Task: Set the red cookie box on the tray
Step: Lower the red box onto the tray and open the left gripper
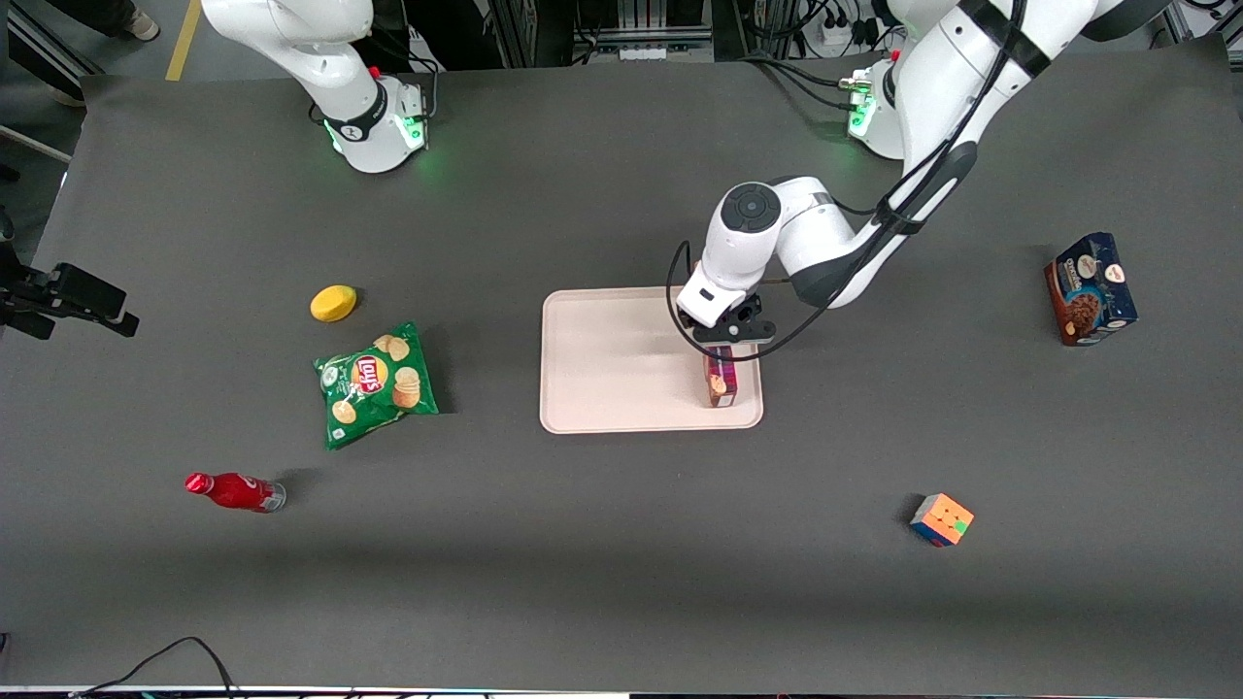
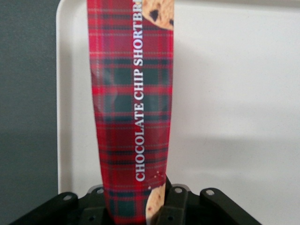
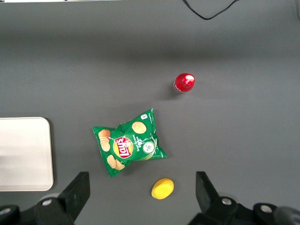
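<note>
Red cookie box clamped roughly level in pincer over tray.

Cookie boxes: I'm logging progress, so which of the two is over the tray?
The long dark-red plaid cookie box, held roughly level by the claw over the pale tray.

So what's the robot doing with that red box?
The gripper is holding the red cookie box by one end, with the box pinched between its fingers. The box is held roughly level over the tray, near the tray's edge toward the working arm's end of the table. Whether it touches the tray yet is hard to tell. A chip bag, a lemon and a red bottle lie toward the parked arm's end.
</note>
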Controlling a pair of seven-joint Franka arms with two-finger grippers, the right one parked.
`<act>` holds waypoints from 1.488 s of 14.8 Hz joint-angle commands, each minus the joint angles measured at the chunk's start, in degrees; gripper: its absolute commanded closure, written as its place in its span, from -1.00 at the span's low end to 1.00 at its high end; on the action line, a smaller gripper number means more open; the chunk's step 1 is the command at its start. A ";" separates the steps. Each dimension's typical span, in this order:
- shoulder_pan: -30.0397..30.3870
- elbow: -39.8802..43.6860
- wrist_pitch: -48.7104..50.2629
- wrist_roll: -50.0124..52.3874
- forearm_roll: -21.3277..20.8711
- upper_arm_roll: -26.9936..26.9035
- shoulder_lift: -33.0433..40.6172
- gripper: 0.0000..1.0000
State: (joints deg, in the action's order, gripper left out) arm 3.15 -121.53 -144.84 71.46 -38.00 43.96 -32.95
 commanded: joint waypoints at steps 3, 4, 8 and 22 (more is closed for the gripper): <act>-0.60 2.88 -0.26 2.63 -5.50 -1.07 -3.79 0.66; -0.60 2.97 -0.26 2.63 -5.50 -1.24 -3.79 0.44; -0.51 3.41 -0.26 2.63 -5.50 -1.33 -3.79 -1.00; 0.02 13.41 16.83 1.67 -4.98 4.98 -0.46 -1.00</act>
State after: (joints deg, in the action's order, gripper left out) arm 3.34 -112.98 -138.72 72.42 -41.99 44.26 -35.96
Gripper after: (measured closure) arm 0.000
